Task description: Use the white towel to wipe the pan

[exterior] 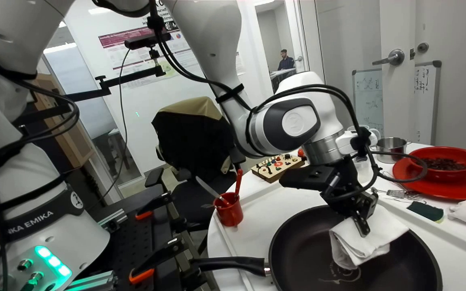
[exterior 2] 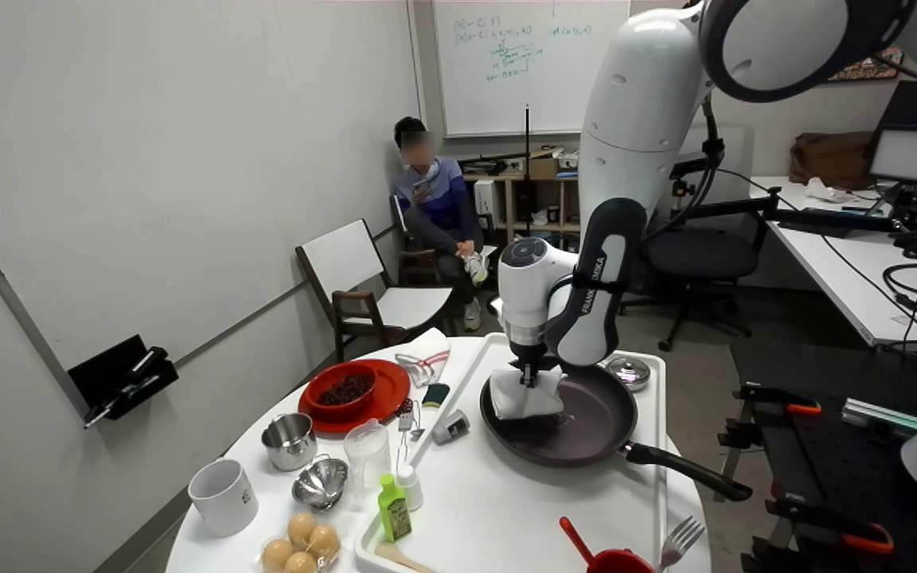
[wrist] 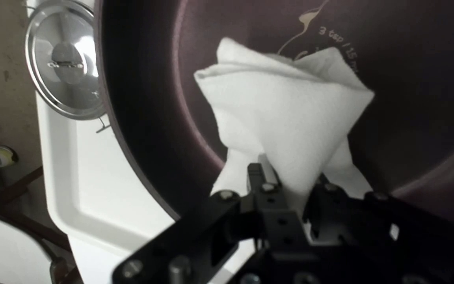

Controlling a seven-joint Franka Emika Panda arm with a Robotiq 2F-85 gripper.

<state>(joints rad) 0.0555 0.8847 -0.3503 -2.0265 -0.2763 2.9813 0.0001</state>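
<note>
Pinching the towel (wrist: 278, 106), the gripper (wrist: 294, 175) points down over the pan (exterior 2: 598, 414). Its fingers (wrist: 271, 201) press in tight, with just folds of towel between them. The towel hangs under the tips, inside the pan. It may touch the pan's floor, but I can't tell for sure.

Wiping seems to be the job now. To do it well, the gripper should go low so the towel lies flat, but the hard tips must not scrape. Then it can go round slowly, from the middle out to the sides. A soft push is best: nothing seems to hold the handle (exterior 2: 689, 469), so a hard push might slide the pan.

Under the pan is a tray (exterior 2: 498, 509). Near the gripper, just past the pan's edge, are a lid (wrist: 63, 90) and a jar (exterior 2: 450, 427) on its side. I can't see into the jar. Farther from the gripper, a bowl (exterior: 445, 175) of dark bits (exterior: 445, 164) sits on a plate (exterior 2: 395, 390). Near it is a pot (exterior 2: 291, 452). Across the pan from the gripper, a cup (exterior: 231, 214) holds a red stick (exterior: 238, 182) and a gray thing (exterior: 208, 187). Far off is a mug (exterior 2: 228, 503); I can't tell what's inside.
</note>
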